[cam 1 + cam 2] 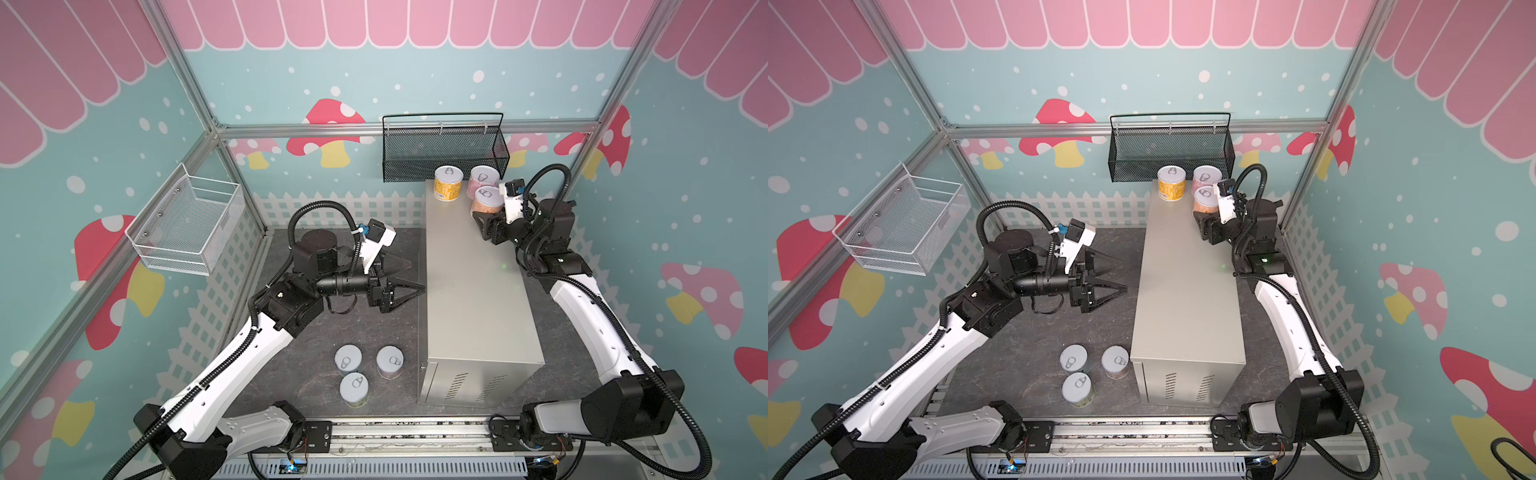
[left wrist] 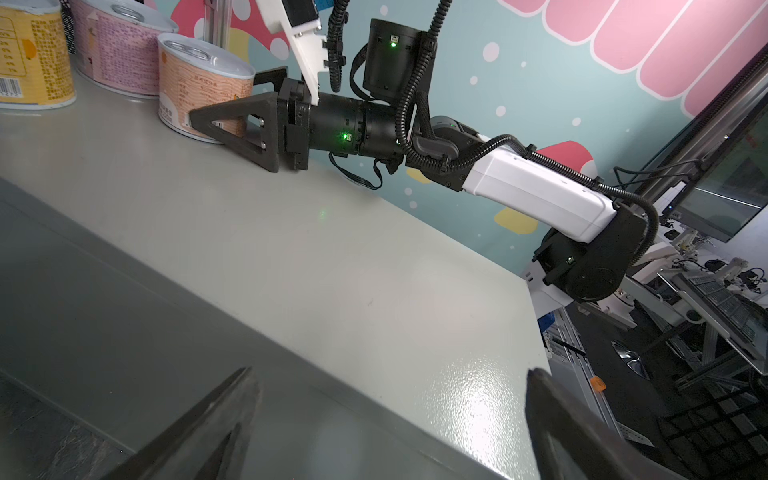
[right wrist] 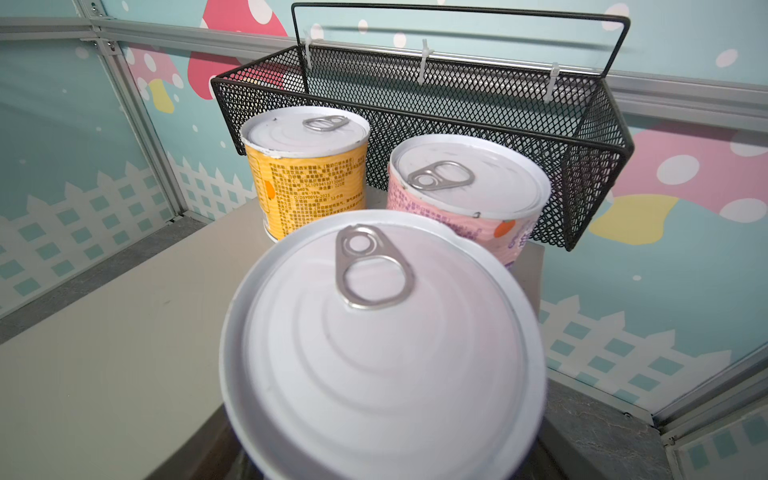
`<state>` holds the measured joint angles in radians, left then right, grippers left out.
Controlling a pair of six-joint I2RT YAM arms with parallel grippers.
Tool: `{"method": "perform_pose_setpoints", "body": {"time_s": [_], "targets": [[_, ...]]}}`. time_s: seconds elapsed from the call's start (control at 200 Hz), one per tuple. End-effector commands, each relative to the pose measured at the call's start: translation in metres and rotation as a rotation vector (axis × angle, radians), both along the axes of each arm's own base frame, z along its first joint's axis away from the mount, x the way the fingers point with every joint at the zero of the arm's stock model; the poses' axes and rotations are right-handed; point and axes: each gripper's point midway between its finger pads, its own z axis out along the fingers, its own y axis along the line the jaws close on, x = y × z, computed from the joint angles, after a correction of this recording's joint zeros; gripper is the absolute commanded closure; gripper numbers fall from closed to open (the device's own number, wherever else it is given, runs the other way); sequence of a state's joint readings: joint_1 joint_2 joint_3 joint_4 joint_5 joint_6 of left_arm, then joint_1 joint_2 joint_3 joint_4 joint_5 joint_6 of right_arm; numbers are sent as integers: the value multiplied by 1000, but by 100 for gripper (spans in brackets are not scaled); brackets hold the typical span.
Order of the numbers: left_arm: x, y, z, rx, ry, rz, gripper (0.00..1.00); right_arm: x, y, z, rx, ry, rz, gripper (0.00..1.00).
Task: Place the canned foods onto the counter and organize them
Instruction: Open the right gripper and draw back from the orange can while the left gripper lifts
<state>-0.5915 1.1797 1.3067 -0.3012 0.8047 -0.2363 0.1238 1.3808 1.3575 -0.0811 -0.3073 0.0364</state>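
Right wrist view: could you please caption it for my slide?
The near can fills the frame, lid up; yellow can and pink can stand behind it on the counter.

Blurred orange can [image 3: 382, 353] cut off by edge, yellow can [image 2: 33, 58] partly hidden

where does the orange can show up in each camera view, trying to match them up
In a top view: orange can on the counter's far end, nearest of three cans there.
In a top view: same spot.
Left wrist: the can furthest right of the three.
Right wrist: the large blurred lid closest to the camera.
Shared landmark: the yellow can.
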Motion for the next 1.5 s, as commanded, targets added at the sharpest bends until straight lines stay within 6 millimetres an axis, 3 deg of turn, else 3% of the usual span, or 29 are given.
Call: {"method": "perform_pose_setpoints", "body": {"time_s": [0.0,0.135,0.28,0.66,0.901,1.176,1.346,1.496], "targets": [[-3,-3,0,-7,7,-21,1,-1,-1,-26,-50,69,12,18],[-3,-3,0,-8,6,-21,1,-9,-3,-17,-50,53,6,6],[-3,-4,-1,-6,8,-25,1,-28,-3,-10,-33,43,14,1],[0,-6,-12,48,-17,34,1,-96,-12,43,21,-22,6,1],[9,-7,-40,153,9,160,1,-128,-14,50,-21,9,22,1],[39,49,-66,280,37,537,1,-150,1,42,-71,22,147,1],[50,81,-81,380,109,696,1,-166,27,55,-57,-9,285,1],[59,118,-102,451,262,858,1,-165,56,58,-77,75,340,1]]}}
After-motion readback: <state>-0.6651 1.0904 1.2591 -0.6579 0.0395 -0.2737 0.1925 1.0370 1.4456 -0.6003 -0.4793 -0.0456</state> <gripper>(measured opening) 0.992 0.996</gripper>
